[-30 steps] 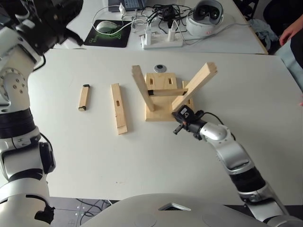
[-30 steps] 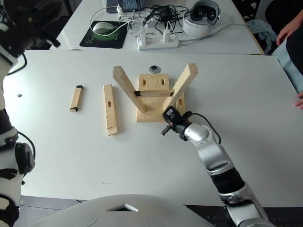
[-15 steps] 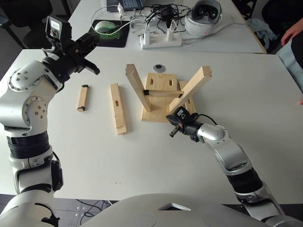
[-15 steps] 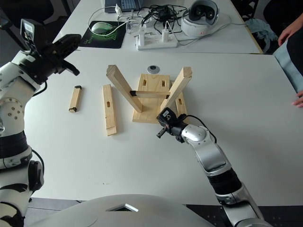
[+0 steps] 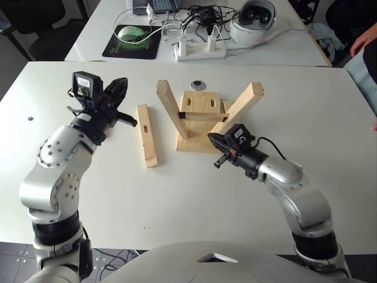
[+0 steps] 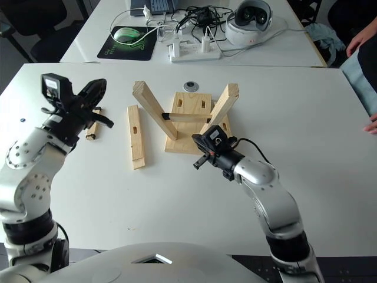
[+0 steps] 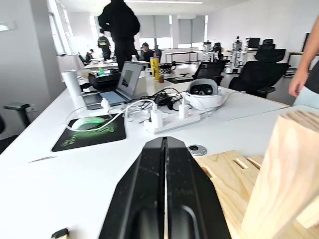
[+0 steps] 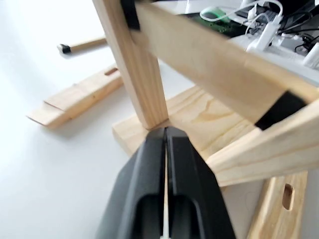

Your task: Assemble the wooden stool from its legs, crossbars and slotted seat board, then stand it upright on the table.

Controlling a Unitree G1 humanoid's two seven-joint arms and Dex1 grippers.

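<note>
While the slotted seat board (image 5: 197, 141) lies flat on the table (image 5: 177, 200), a left-hand leg (image 5: 172, 108) and a right-hand leg (image 5: 240, 108) stand tilted in it, joined by one crossbar (image 5: 206, 115).

Right gripper (image 5: 213, 139): fingers pressed together, empty, tip just beside the board's near edge.

Left gripper (image 7: 165, 142): fingers pressed together, empty, above the table.

Loose leg (image 5: 146, 134): flat, between left gripper and board.

Short crossbar (image 6: 92, 131): flat, under left gripper, partly hidden.

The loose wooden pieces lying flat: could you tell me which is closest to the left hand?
The short black-tipped piece, right by the left hand; the long slotted piece lies farther off, nearer the seat board.
</note>
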